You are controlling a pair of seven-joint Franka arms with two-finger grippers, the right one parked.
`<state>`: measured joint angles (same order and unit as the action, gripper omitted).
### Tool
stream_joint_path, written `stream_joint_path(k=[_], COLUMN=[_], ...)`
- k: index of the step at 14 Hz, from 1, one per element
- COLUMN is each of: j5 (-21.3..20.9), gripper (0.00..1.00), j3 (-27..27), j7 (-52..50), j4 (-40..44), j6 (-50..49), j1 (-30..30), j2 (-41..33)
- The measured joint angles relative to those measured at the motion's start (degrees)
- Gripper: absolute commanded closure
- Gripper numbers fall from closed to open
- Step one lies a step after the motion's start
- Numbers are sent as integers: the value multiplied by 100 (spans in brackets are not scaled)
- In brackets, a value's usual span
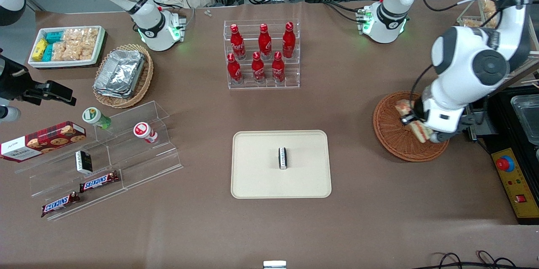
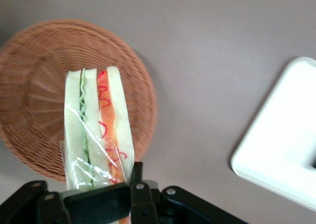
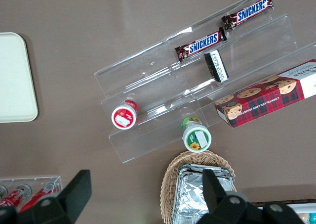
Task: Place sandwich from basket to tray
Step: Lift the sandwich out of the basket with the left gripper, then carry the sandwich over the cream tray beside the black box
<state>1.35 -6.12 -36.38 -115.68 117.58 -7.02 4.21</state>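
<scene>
Above the round reddish-brown basket, toward the working arm's end of the table, the sandwich is held in the left arm's gripper. The wrist view shows the gripper with its jaws clamped on one end of the wedge, whose plastic-wrapped length extends out over the basket; pale bread slices enclose a green layer and an orange-red layer. From that view the sandwich appears lifted off the weave, though contact at its outer tip cannot be ruled out.

The cream-beige tray lies flat on the brown table, well apart from the basket toward the table's middle; one rounded corner of it appears in the wrist view. A small dark upright item stands near the tray's centre.

Farther from the front camera than the tray, a clear rack holds six red bottles in two rows. Toward the parked arm's end of the table stand a stepped clear display with two Snickers bars, two small capped jars and a cookie box. Farther from the camera than these are a tan oval basket of foil containers and a white bin of snack packets.
</scene>
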Motion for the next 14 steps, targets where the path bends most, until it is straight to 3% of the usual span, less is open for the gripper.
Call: stream_joint_path(k=[7,11,14], j5=[7,-15,-332], gripper=[100,100,100], j3=[-1254,-1778,-1933], j7=[-8,-4,6], j4=[695,916,975], j6=[79,904,1281], j1=[-26,-32,-29], j2=[444,1115,1605])
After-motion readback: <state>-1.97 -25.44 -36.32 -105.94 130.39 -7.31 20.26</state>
